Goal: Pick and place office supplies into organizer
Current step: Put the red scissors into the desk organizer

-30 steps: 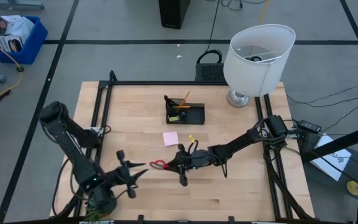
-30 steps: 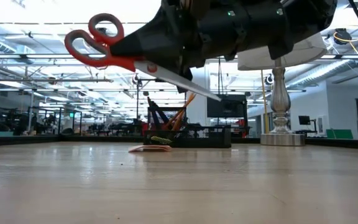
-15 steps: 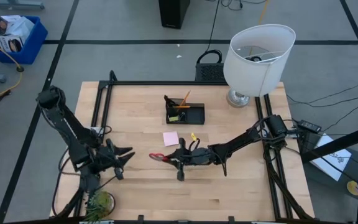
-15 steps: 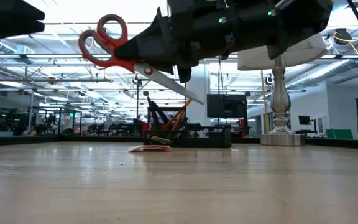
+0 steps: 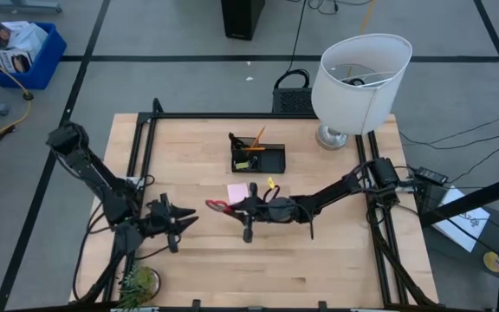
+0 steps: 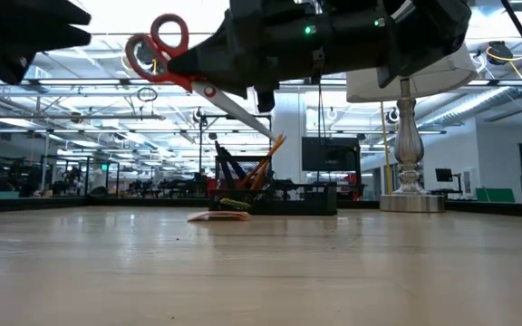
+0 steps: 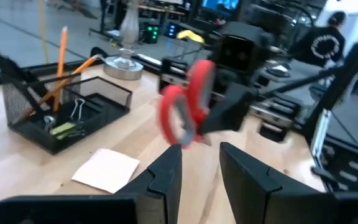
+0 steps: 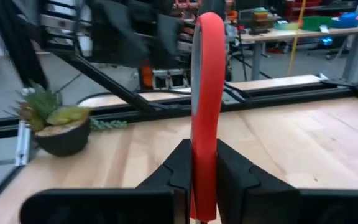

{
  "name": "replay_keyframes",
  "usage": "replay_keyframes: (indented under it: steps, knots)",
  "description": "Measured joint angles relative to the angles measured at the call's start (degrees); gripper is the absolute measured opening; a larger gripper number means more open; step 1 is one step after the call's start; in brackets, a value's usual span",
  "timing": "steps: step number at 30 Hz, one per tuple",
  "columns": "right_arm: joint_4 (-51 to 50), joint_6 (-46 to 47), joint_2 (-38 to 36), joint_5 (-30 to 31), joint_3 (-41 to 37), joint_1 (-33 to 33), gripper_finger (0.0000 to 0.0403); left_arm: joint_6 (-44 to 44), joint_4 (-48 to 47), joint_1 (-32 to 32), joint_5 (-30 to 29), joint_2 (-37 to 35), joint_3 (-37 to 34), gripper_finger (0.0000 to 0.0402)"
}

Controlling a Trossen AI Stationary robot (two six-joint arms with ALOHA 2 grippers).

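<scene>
Red-handled scissors [image 5: 217, 206] hang in my right gripper [image 5: 243, 210] above the table's middle, just near of the pink sticky-note pad [image 5: 237, 192]. In the low view the scissors [image 6: 157, 50] are well off the wood, handles high and blades sloping down. The black organizer [image 5: 258, 157] stands farther back with pencils and pens upright in its cup section. The pad [image 6: 217, 216] lies flat on the table. My left gripper [image 5: 177, 225] is open, to the left of the scissors, pointing at them, touching nothing. The left wrist view shows the scissors [image 7: 185, 109] ahead of its fingers. My right gripper pinches the scissors between its two fingers [image 8: 180, 168], and the red handle loop [image 8: 204, 93] stands edge-on between and beyond them. The fingers come level from the table's right. The scissors are lifted clear, handles toward the left, blades [image 6: 243, 113] slanting down under the gripper.
A big white lamp [image 5: 359, 80] stands at the far right corner. A small green plant [image 5: 137, 282] sits at the near left edge, also seen as the plant [image 8: 55, 121] in the right wrist view. Black rails [image 5: 141, 152] frame the tabletop. Bare wood lies near of the grippers.
My right gripper has carried the scissors up and toward the far edge, closer to the pink pad, and the blades have tipped further down. My left gripper has drawn back from the near edge toward the far side and stays open.
</scene>
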Motion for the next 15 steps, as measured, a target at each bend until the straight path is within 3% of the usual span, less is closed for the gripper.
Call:
replay_keyframes:
  steps: [9,15]
  knots:
    - [4.5,-1.6,0.0,-0.1,0.0,1.8,0.0038,-2.7,2.1,3.8,6.3,0.0,0.0,0.0114]
    - [5.5,0.2,0.0,-0.5,0.0,1.8,0.003,3.1,7.1,4.9,9.0,0.0,0.0,0.0127]
